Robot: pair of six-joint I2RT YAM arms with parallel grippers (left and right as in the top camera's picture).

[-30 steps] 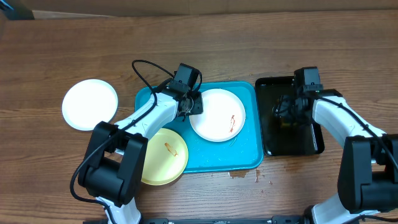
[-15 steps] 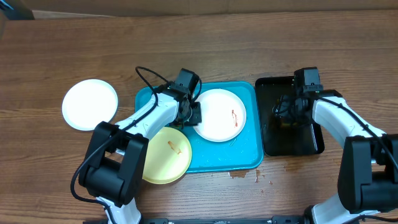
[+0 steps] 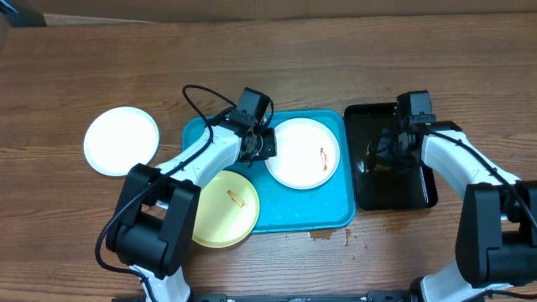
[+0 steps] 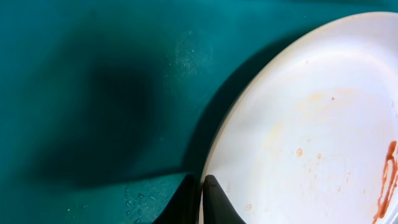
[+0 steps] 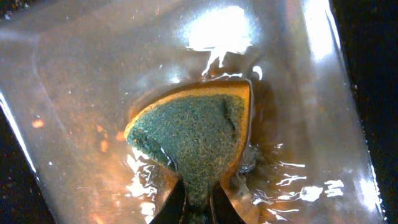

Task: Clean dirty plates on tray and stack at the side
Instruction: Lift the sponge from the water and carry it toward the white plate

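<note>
On the turquoise tray lies a white plate with a red smear. My left gripper is shut on its left rim. The left wrist view shows the black fingertips pinching the plate's edge over the tray floor. A pale yellow plate with an orange smear overhangs the tray's front left corner. A clean white plate rests on the table at the left. My right gripper is shut on a green and yellow sponge in water, its fingertips squeezing it.
The black glossy tray at the right holds shallow water. Small reddish spots mark the table just in front of the turquoise tray. The left arm's black cable loops over the table behind the tray.
The left gripper closed on the white plate's rim and the plate slid to the right on the tray. The right gripper closed on the sponge in the black tray.
</note>
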